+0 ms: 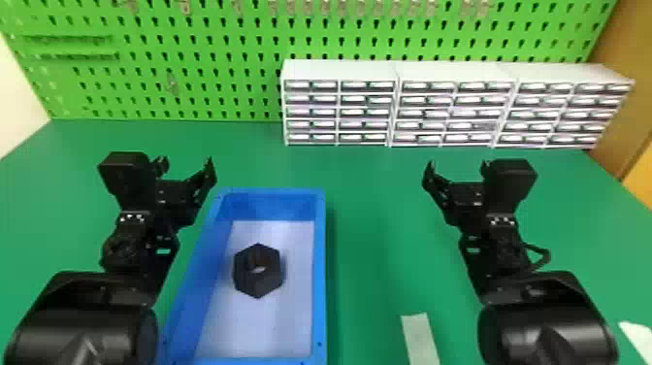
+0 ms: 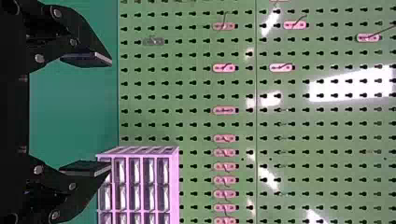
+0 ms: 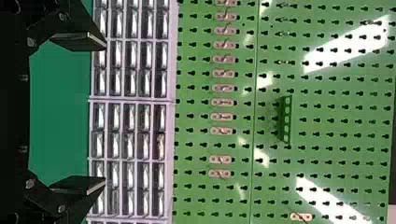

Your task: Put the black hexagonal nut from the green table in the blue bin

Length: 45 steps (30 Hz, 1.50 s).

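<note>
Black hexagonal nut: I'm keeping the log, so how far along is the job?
Placing looks done: the black hexagonal nut lies in the blue bin. Nothing is in hand: left gripper and right gripper are open and empty. With the nut inside, nothing seems left.

Can't see the bin (image 1: pixel 320 272) past its near rim, cut off there. Lose the near end of 1 pale strip (image 1: pixel 420 337) and the right part of a 2nd (image 1: pixel 639 336) to the edges. Find 1 finger partly hidden on the left gripper (image 1: pixel 187 165), likewise on the right gripper (image 1: pixel 457 167). Can't make out the contents of the drawers (image 1: pixel 366 112), too small to tell.
</note>
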{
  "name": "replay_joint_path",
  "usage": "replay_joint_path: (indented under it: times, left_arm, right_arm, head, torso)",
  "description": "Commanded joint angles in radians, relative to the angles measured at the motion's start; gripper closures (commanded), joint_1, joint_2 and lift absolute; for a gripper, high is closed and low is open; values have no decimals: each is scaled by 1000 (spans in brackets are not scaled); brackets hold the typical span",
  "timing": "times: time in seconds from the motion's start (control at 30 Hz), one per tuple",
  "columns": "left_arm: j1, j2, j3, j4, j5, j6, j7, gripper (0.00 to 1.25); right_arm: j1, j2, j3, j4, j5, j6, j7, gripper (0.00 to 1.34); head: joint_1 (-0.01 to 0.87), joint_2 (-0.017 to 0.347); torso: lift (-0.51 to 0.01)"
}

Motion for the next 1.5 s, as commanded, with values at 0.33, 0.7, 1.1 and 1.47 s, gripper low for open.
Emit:
replay_joint_path:
  times: [0.33, 0.7, 1.1, 1.47]
  left_arm:
    - [-2, 0, -1, 1, 0, 0, 0, 463]
    - [0, 0, 0, 0, 2, 0, 0, 463]
    - [0, 0, 0, 0, 5, 2, 0, 463]
    - [-2, 0, 0, 0, 5, 2, 0, 463]
  right_arm:
    - [4, 3, -2, 0, 6, 12, 0, 268]
    - [6, 3, 0, 0, 4, 18, 0, 268]
    - [6, 4, 1, 0, 3, 20, 0, 268]
    - [6, 4, 3, 0, 0, 25, 0, 268]
  head:
    - [686, 52]
    - [686, 52]
    - [686, 52]
    - [686, 52]
  torso:
    - [-97]
    - [-97]
    - [-97]
    - [-97]
